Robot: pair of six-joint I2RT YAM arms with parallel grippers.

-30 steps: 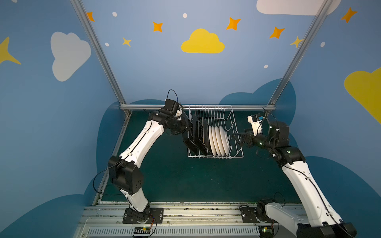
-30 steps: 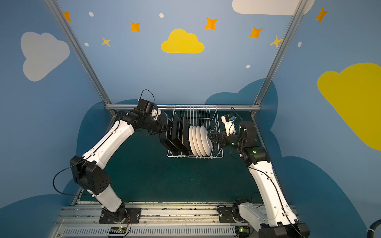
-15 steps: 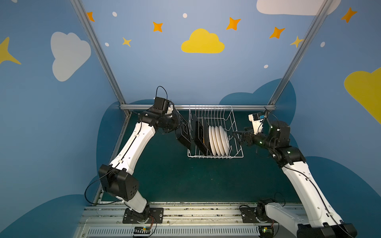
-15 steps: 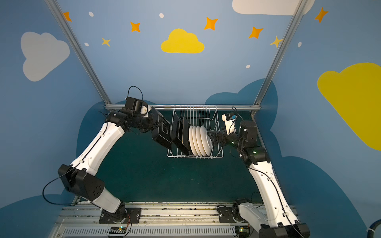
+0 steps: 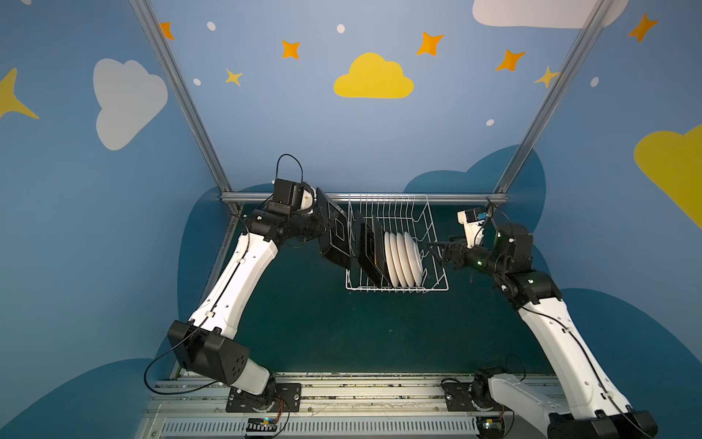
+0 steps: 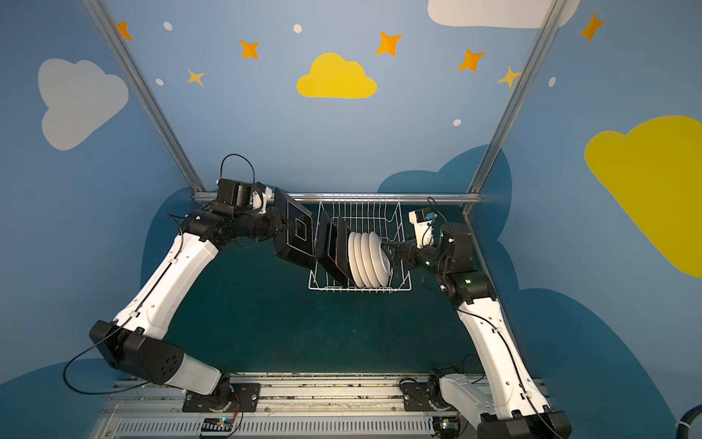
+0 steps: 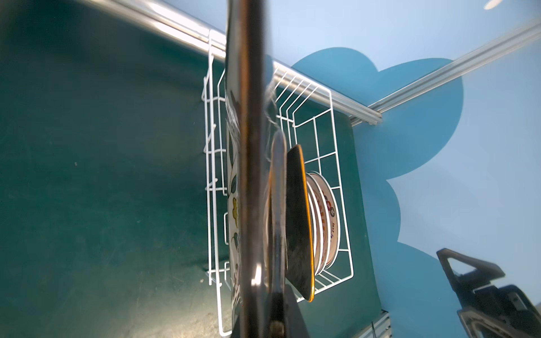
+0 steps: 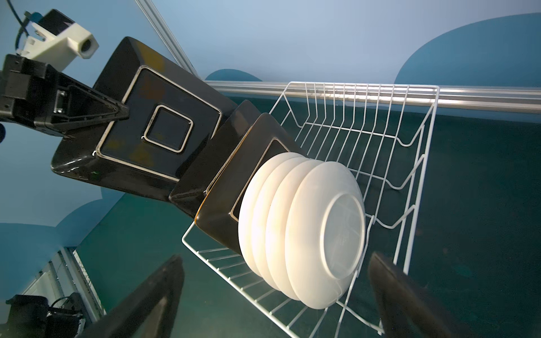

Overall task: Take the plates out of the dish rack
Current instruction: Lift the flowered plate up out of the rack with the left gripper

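The white wire dish rack (image 5: 397,290) (image 6: 361,289) (image 8: 421,146) sits at the back of the green mat. Several round white plates (image 5: 404,260) (image 6: 368,262) (image 8: 316,234) stand on edge in it, with two black-backed square plates (image 5: 366,251) (image 6: 334,251) (image 8: 257,164) to their left. My left gripper (image 5: 322,230) (image 6: 282,228) (image 8: 118,112) is shut on the rim of another black square plate (image 5: 336,235) (image 6: 298,232) (image 8: 164,128), held upright in the air just left of the rack. In the left wrist view this plate (image 7: 251,146) appears edge-on. My right gripper (image 5: 437,254) (image 6: 393,256) (image 8: 278,292) is open at the rack's right side, facing the white plates.
An aluminium frame rail (image 5: 364,197) (image 6: 342,197) runs right behind the rack, with blue walls close on three sides. The green mat (image 5: 342,334) (image 6: 296,327) stretches from the rack towards the arm bases.
My left arm has drawn the black square plate leftwards out of the rack, away from the other black plates. The right arm has stayed where it was, open.
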